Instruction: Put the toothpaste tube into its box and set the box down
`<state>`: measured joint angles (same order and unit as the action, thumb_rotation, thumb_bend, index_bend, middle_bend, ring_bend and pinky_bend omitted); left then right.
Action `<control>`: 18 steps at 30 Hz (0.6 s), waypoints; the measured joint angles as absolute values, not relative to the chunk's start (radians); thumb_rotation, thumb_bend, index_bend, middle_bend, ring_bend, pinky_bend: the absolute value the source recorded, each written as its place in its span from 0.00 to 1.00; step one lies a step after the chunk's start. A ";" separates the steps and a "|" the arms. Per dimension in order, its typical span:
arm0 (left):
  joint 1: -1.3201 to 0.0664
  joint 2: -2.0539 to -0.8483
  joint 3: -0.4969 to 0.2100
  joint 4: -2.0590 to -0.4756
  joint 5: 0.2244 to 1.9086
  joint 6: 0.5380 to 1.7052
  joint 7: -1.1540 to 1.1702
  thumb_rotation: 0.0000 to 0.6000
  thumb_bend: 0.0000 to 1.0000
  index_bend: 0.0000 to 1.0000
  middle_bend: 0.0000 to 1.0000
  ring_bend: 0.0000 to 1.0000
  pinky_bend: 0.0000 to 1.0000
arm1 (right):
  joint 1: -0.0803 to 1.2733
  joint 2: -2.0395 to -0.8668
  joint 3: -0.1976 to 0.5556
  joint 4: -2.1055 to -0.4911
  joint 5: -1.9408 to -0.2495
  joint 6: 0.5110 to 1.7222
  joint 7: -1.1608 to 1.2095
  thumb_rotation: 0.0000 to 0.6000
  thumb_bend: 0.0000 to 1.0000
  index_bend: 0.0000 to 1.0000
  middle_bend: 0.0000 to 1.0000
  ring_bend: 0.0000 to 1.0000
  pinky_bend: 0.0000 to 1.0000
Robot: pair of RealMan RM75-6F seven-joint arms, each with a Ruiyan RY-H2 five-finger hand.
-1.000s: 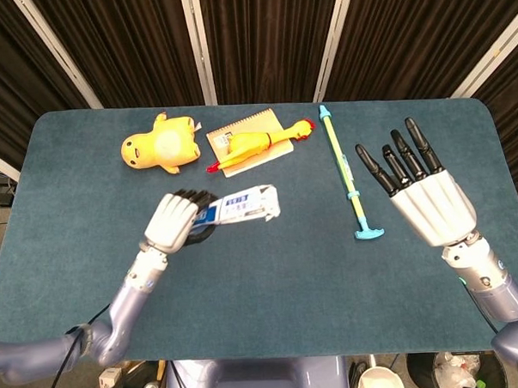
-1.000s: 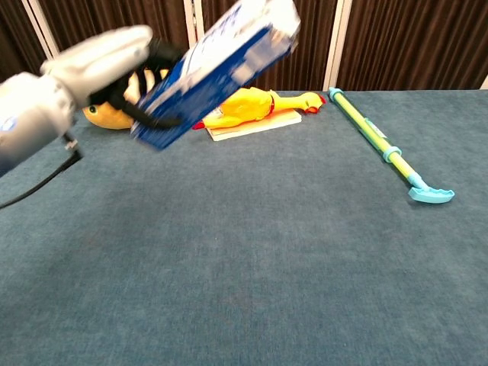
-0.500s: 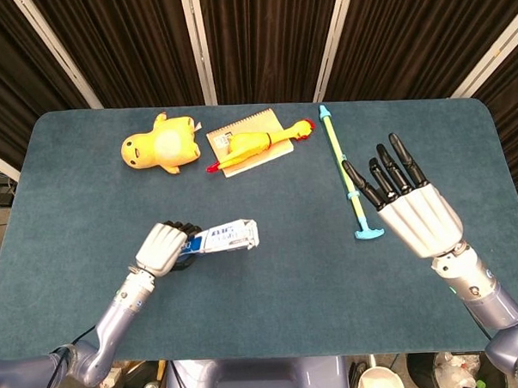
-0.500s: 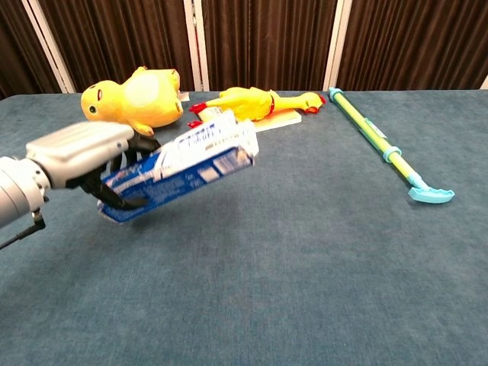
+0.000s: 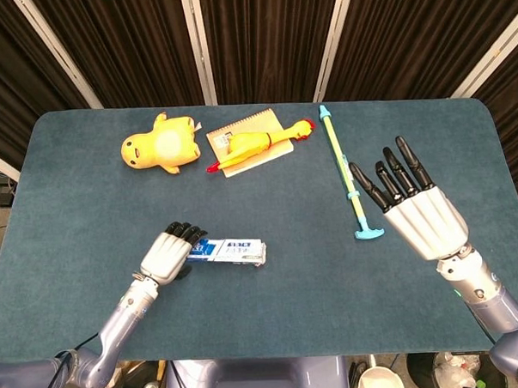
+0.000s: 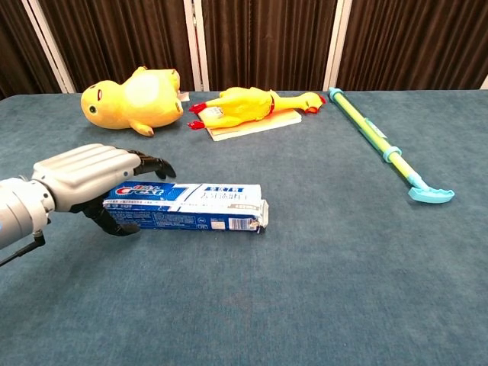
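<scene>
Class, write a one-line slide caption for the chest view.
Left hand releases the toothpaste box lying flat on the blue table.

We see even, bright light from overhead on the table (image 5: 268, 211), with only soft, short shadows (the faintest under the toothpaste box (image 6: 187, 207)). No glare shows on the cloth. Both views are sharp, without motion blur. The curtains (image 5: 261, 39) behind stay dim, and the head view bends slightly at its edges.

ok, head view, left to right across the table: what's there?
yellow duck toy → left hand → toothpaste box → rubber chicken on the notepad → green-yellow stick → right hand
</scene>
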<state>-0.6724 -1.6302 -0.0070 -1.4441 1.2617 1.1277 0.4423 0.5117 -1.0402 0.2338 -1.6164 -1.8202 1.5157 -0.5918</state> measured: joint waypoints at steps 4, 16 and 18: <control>-0.662 -1.593 -0.025 -1.516 1.249 1.142 0.448 1.00 0.26 0.12 0.11 0.09 0.12 | 0.498 -1.039 0.223 -1.624 -1.823 1.522 -0.584 1.00 0.39 0.05 0.36 0.21 0.05; -0.527 -1.312 0.006 -1.749 1.372 1.341 0.356 1.00 0.26 0.09 0.10 0.09 0.11 | 0.350 -1.027 0.080 -1.774 -1.736 1.517 -0.511 1.00 0.39 0.03 0.14 0.05 0.03; -0.477 -1.257 0.038 -1.768 1.405 1.395 0.323 1.00 0.26 0.08 0.08 0.09 0.09 | 0.319 -1.022 0.053 -1.805 -1.691 1.505 -0.500 1.00 0.39 0.00 0.07 0.01 0.01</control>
<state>-0.4772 -1.2566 0.0377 -1.7675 1.4053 1.3948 0.3230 0.3192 -1.0224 0.0531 -1.8045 -1.6908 1.5053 -0.4995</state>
